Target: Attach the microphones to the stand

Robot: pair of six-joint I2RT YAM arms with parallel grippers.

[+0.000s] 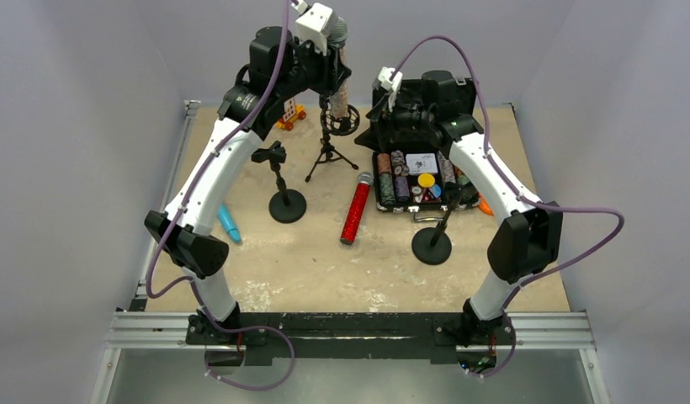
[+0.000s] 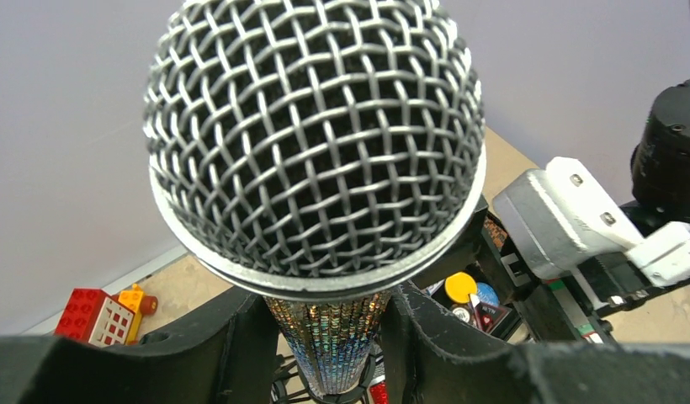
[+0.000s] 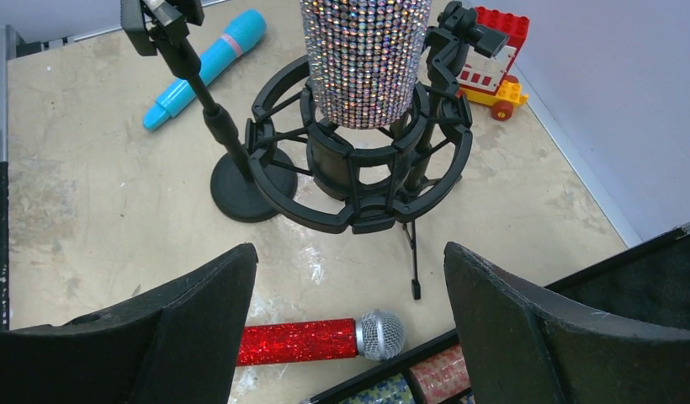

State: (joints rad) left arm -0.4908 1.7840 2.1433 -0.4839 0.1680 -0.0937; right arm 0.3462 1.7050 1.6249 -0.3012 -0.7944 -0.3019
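Silver-glitter microphone [image 3: 367, 59] upright just above shock mount [image 3: 363, 220], far edge (mesh head up) | left gripper [image 2: 325, 320] clamped on its body | right gripper [image 3: 348, 252] wide, empty

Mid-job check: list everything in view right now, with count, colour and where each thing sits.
silver-glitter microphone: 1, silver with a grey mesh head, upright, lower end just above the shock mount
red-glitter microphone: 1, red, lying mid-table
light-blue microphone: 1, lying at the left, beside the left arm
tripod stand: 1, black, far centre, carries the shock mount
round-base stands: 2, black, one left of centre, one right
chip case: 1, black, open, coloured chips, far right
toy bricks: 1 cluster, red and yellow, far left
table: 1, beige
left hand: closed on the silver-glitter microphone
right hand: open, facing the shock mount
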